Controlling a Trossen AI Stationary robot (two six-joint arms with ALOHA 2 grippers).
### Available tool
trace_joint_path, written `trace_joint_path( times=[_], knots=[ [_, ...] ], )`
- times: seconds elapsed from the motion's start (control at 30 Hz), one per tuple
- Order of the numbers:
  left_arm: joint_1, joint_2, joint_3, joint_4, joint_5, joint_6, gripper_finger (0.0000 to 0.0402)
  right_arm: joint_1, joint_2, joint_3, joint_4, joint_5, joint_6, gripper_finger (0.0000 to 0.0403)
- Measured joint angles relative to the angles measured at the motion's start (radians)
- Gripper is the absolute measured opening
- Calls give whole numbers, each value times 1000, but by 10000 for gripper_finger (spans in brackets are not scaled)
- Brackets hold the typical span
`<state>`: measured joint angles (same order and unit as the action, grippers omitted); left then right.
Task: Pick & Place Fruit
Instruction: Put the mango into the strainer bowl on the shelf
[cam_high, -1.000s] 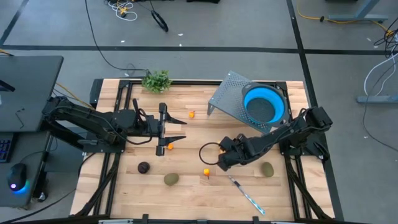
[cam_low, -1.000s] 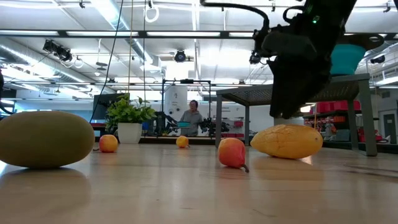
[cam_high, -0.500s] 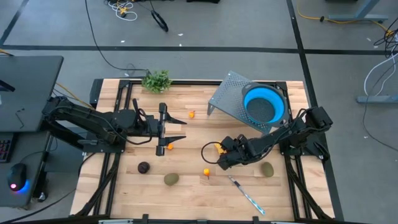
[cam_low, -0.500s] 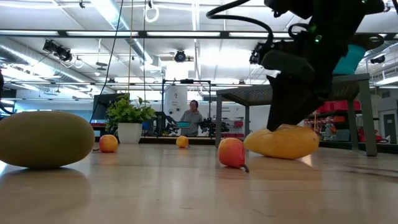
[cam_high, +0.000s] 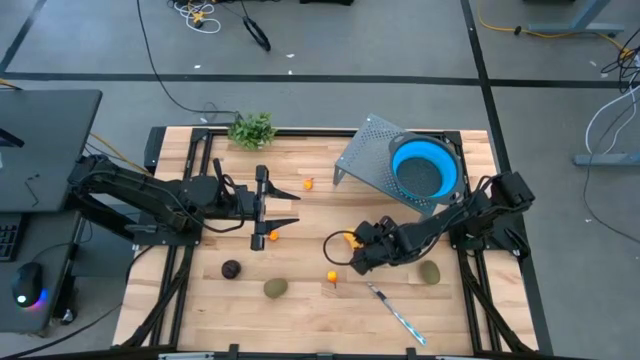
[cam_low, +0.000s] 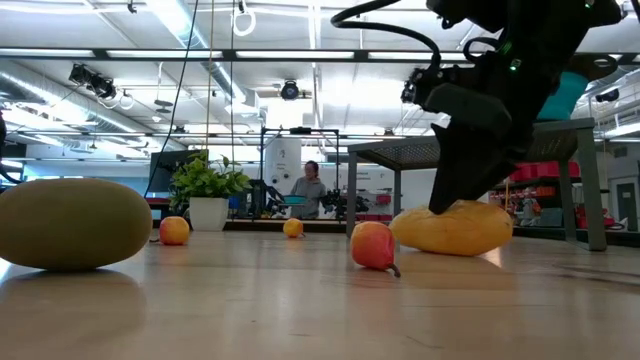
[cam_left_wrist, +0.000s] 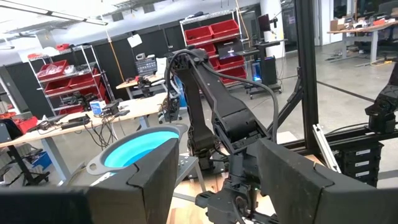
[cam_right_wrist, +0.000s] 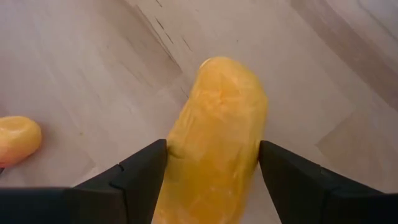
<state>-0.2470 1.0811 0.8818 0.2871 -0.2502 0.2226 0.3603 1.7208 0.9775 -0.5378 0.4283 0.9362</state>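
Observation:
The elongated yellow fruit (cam_right_wrist: 214, 134) lies on the wooden table near its middle (cam_high: 349, 238), with my right gripper (cam_high: 354, 250) down over it and still part open; the low view shows the fruit (cam_low: 445, 228) too. My left gripper (cam_high: 290, 208) hovers open left of centre, touching nothing. Loose on the table are a dark purple ball (cam_high: 231, 268), two olive-green ovals (cam_high: 276, 288) (cam_high: 430, 272) and three small orange-red fruits (cam_high: 308, 183) (cam_high: 273, 236) (cam_high: 331, 276). My right gripper has the yellow fruit between its two open fingers (cam_right_wrist: 143, 171), one on each long side (cam_right_wrist: 177, 149), lying across it. The fingers come down from above, slanting in from the table's right. The fruit's underside (cam_low: 450, 248) rests on the table.
A blue bowl (cam_high: 423, 172) sits on a perforated metal stand (cam_high: 362, 160) at the far right. A leafy sprig (cam_high: 252, 129) stands at the far edge. A knife (cam_high: 395, 312) lies near the front edge. A person (cam_low: 312, 188) is in the room beyond.
My right gripper has come down over the yellow fruit, and its fingers now stand on both sides of it. The fruit has shifted a little toward the table's left and stays on the table.

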Motion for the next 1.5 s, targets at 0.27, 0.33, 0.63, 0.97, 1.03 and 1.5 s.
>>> trace_joint_path(
  times=[0.27, 0.33, 0.63, 0.97, 1.03, 1.5],
  knots=[
    [0, 0, -1, -5, 0, -1, 224, 7, 42, 1, 50, 8, -50, 262],
    [0, 0, -1, -5, 0, -1, 224, 7, 42, 1, 52, 3, -75, 262],
    [0, 0, -1, -21, 0, -28, 224, 7, 59, -10, 31, -64, -100, 305],
    [0, 0, -1, -35, 0, -49, 224, -1, 55, -4, 52, -69, -127, 316],
    [0, 0, -1, -36, 0, -52, 224, -1, 56, -4, 54, -68, -141, 308],
    [0, 0, -1, -39, 0, -54, 224, 1, -12, 26, 57, -73, -190, 244]
  ],
)
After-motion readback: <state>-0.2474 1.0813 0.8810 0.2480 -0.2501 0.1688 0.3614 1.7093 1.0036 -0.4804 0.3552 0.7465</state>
